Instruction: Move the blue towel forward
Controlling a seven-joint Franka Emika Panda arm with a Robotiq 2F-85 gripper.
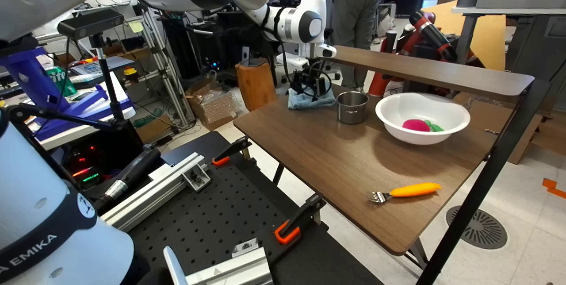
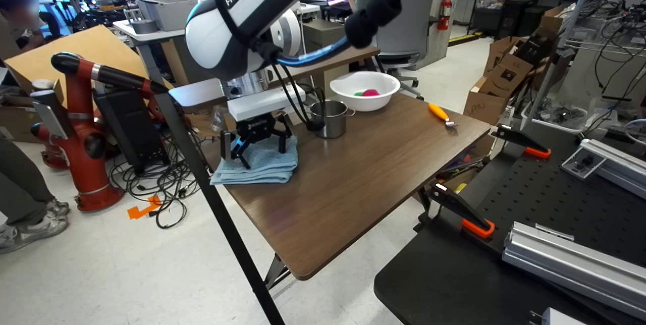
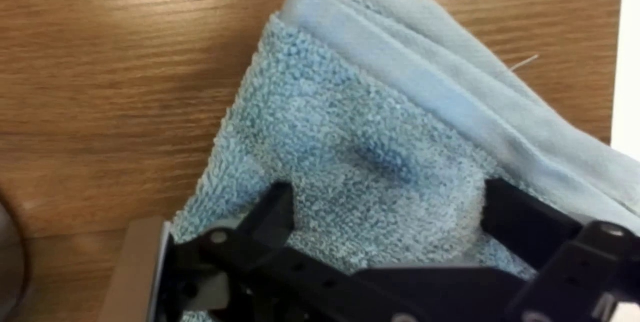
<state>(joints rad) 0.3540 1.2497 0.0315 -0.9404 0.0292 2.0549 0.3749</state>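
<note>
In an exterior view, a steel pot (image 1: 352, 109) stands upright on the brown table (image 1: 340, 156). The blue towel (image 1: 305, 102) lies folded just left of the pot, its top partly hidden behind the end of the arm (image 1: 313, 21). Right of the pot is the white bowl (image 1: 422, 138); the orange-handled fork (image 1: 411, 191) lies well apart from the pot, on its near right side.

In an exterior view, the gripper (image 2: 260, 156) points down left of the pot, at the upper face of the towel, which lies in flat layers near the pot with bare wood between. The bowl sits behind and right of the pot, the fork farther off.

In the wrist view, the pot's curved edge shows, and the towel spreads to the right of it, apart. Both fingers (image 3: 525, 222) stand wide apart over the cloth, with unpinched pile between them; the gripper has hold of nothing that shows. Whether the tips press on the towel, I cannot tell.
</note>
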